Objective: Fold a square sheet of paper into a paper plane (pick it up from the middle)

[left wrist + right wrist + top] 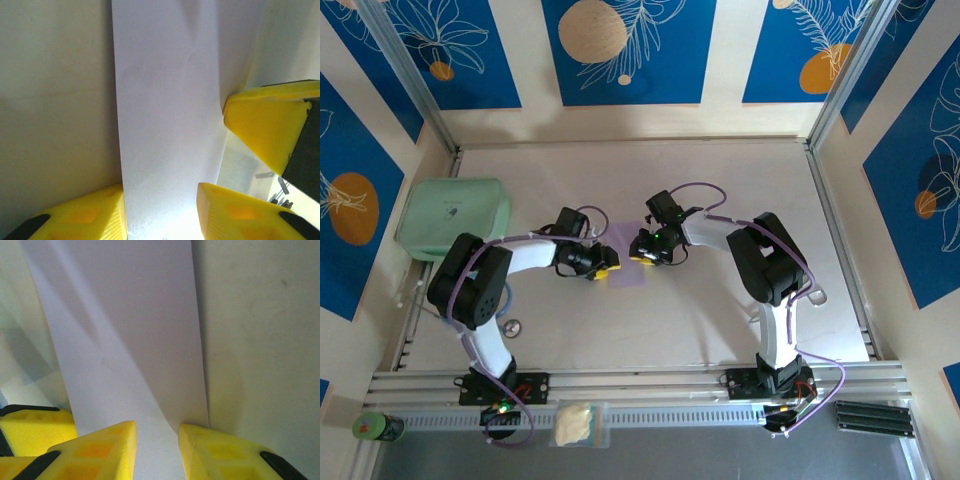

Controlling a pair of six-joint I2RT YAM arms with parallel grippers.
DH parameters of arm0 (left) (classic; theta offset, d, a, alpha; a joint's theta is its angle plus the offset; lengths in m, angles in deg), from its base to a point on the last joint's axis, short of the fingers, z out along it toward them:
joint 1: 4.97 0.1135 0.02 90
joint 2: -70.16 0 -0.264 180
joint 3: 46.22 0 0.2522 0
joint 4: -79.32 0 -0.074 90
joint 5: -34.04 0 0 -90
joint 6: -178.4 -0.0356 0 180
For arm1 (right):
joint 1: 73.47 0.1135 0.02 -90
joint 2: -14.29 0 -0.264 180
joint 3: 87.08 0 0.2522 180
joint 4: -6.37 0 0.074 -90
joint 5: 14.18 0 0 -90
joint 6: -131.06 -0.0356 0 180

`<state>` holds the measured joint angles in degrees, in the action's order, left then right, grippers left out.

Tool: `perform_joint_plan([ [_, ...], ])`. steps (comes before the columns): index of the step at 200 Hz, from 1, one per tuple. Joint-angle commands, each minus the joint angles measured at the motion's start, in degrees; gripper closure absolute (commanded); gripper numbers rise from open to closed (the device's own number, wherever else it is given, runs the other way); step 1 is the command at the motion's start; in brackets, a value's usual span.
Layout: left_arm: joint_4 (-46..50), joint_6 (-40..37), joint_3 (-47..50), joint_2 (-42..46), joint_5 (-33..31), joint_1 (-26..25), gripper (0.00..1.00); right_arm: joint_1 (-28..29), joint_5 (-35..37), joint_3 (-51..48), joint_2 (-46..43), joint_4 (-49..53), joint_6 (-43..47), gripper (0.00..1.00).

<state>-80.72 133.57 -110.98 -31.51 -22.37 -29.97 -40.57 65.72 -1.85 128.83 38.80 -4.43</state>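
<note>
The square sheet of paper, pale lilac, lies flat at mid-table, folded into a narrower strip. In the left wrist view the paper runs up from between my yellow fingers, and its width fills the gap between them. My left gripper stands open at the strip's left side. My right gripper is open at the other side, tips down on the paper, where a creased flap lifts slightly. The two grippers face each other closely. The paper plane is out of view.
A mint-green rounded box sits at the table's left edge. Metal rails frame the table. Near the front edge are a small bag, a green can and black strips.
</note>
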Motion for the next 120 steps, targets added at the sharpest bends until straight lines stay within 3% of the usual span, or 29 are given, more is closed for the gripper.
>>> perform_joint_plan([
  [1,-1.59,1.61,0.64,1.92,1.09,-0.31,0.62,-0.37,3.25,-2.05,3.82,2.33,-0.39,0.68],
  [70,-8.70,7.41,0.61,-0.09,0.42,1.73,0.72,-0.78,3.28,-2.65,3.13,1.29,1.24,0.67],
  [120,-8.39,8.86,-0.94,-2.57,-0.20,3.27,0.76,-1.66,2.40,-3.90,2.28,-0.21,2.54,0.66],
])
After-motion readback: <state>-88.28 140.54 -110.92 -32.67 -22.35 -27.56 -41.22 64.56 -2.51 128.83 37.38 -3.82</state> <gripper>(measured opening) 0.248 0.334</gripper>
